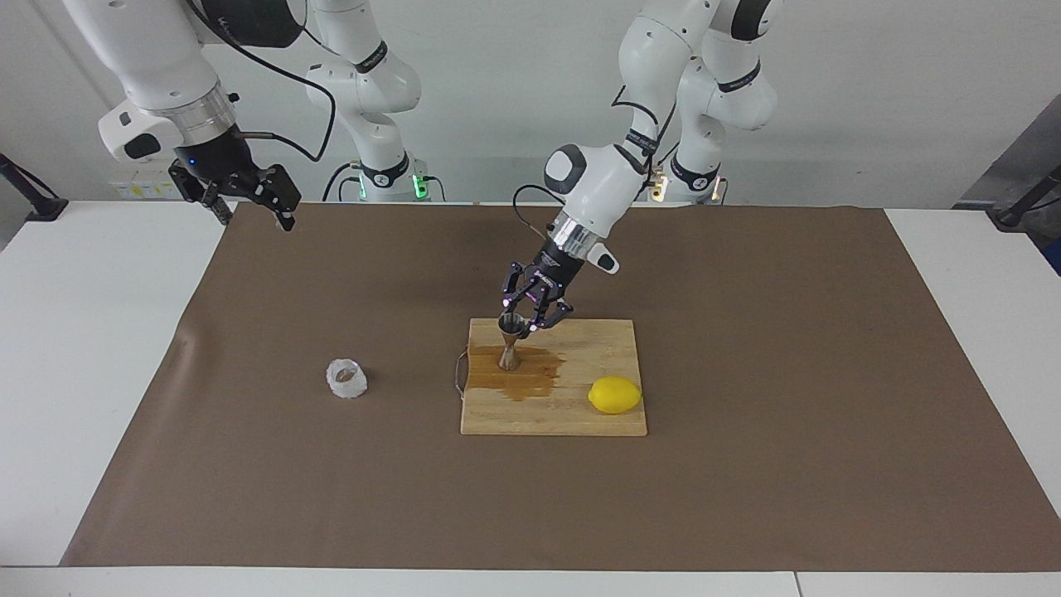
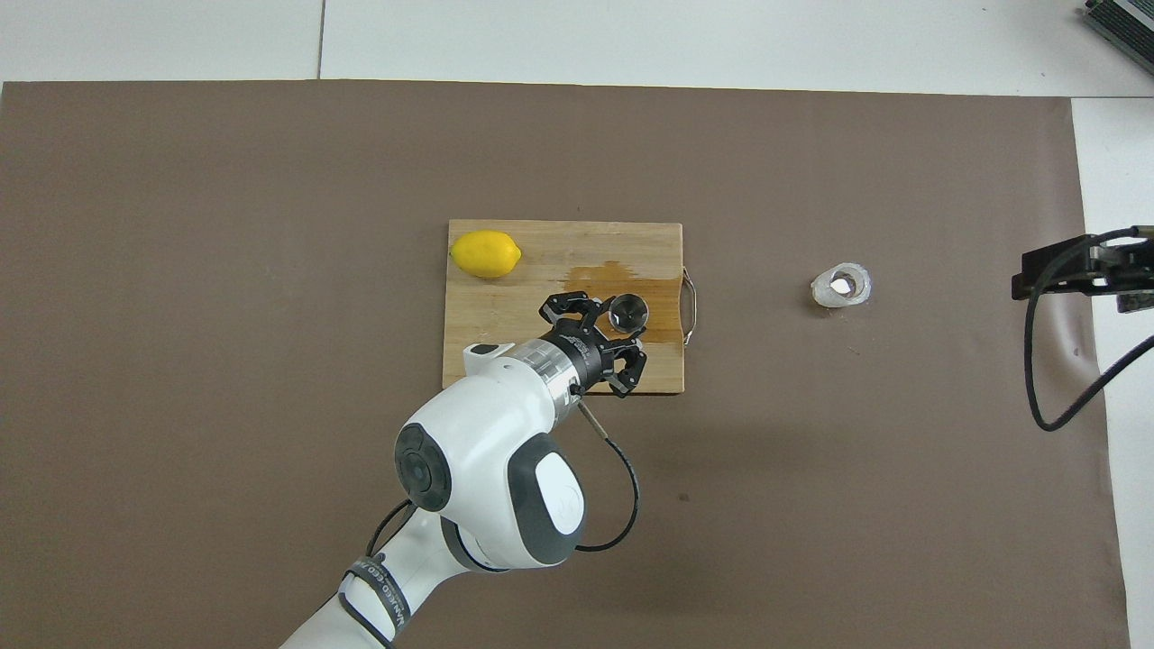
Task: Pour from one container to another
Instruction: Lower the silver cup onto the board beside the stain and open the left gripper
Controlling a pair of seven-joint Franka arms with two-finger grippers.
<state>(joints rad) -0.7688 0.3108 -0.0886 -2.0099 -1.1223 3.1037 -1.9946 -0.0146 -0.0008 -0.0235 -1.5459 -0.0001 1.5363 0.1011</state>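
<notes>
Two containers stand well apart: the small shiny steel hourglass-shaped jigger (image 1: 509, 346) is upright on the pale wooden cutting board (image 1: 597, 421), inside a brown wet stain (image 1: 530, 380) spread across the middle of the board's handle side, toward the right arm's end, and the squat clear faceted glass cup (image 1: 346, 378) rests on the brown table mat (image 1: 746, 497), off the board toward the right arm's end. The stain suggests liquid has missed or overflowed the jigger, so pouring appears attempted. The left gripper (image 1: 530, 319) comes down slantwise over the board with its fingertips partly closed, most likely on the jigger; its outer links splay wide. The jigger's upper rim lies between those fingertips; in the overhead view the jigger's open mouth (image 2: 627, 312) shows at the gripper's tips, between its fingers. The posture seems suited to holding the jigger steady. The right gripper (image 1: 249, 192) waits raised over the table's corner near its base, jaws spread, holding nothing. A yellow lemon (image 1: 614, 395) lies on the board, uninvolved.
</notes>
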